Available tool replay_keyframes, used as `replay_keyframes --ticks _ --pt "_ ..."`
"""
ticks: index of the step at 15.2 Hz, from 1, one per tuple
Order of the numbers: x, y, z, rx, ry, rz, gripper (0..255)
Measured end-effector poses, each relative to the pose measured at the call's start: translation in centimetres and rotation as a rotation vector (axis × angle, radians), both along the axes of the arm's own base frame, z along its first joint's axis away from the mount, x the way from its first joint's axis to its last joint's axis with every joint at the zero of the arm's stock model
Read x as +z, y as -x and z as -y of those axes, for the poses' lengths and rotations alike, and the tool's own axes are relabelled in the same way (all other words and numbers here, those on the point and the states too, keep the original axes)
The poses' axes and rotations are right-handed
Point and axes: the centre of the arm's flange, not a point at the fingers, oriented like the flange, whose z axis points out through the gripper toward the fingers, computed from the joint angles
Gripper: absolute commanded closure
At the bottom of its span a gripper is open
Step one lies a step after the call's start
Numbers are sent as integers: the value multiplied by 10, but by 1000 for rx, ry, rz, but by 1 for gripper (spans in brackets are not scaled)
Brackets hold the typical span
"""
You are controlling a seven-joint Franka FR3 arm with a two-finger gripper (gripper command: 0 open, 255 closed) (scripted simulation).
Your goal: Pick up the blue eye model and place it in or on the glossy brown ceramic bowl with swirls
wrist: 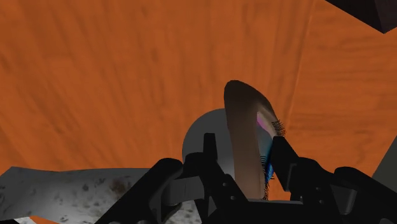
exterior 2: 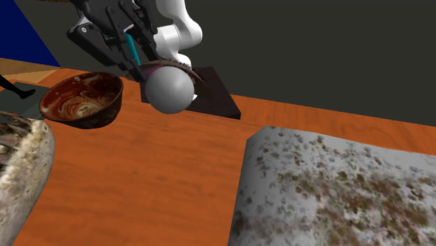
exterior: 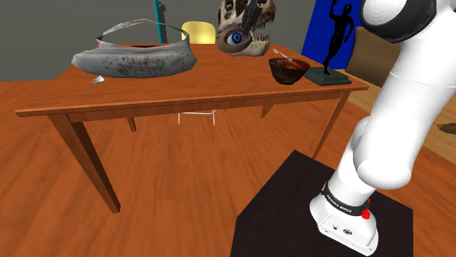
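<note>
Half the job seems done: the black tool (exterior 2: 143, 59) is clamped on the blue-irised, brown-lidded eye model (exterior: 235, 38), held above the wooden tabletop (exterior 2: 140, 182) beside the glossy brown swirled bowl (exterior 2: 80, 101), with placing it still left to do.

The eye model (exterior: 235, 38), a pale ball with a blue iris and a brown lashed lid, hangs clasped in the gripper (wrist: 245, 147). In the shoulder view it sits above and left of the upright, cream-swirled glossy brown bowl (exterior 2: 80, 101).

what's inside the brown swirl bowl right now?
Nothing: the second exterior view shows the bowl with only its own swirled glaze inside. Its nearest inner wall is hidden behind the rim. The eye model is clasped in the gripper, in the air beside the bowl.
</note>
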Motion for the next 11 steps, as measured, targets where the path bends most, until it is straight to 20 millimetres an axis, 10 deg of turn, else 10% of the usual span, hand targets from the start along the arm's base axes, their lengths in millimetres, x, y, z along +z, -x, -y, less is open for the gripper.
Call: replay_keyframes --ticks 4,11 --pt "19 5 4 0 0 0 255" --pt "33 60 70 -1 1 0 255"
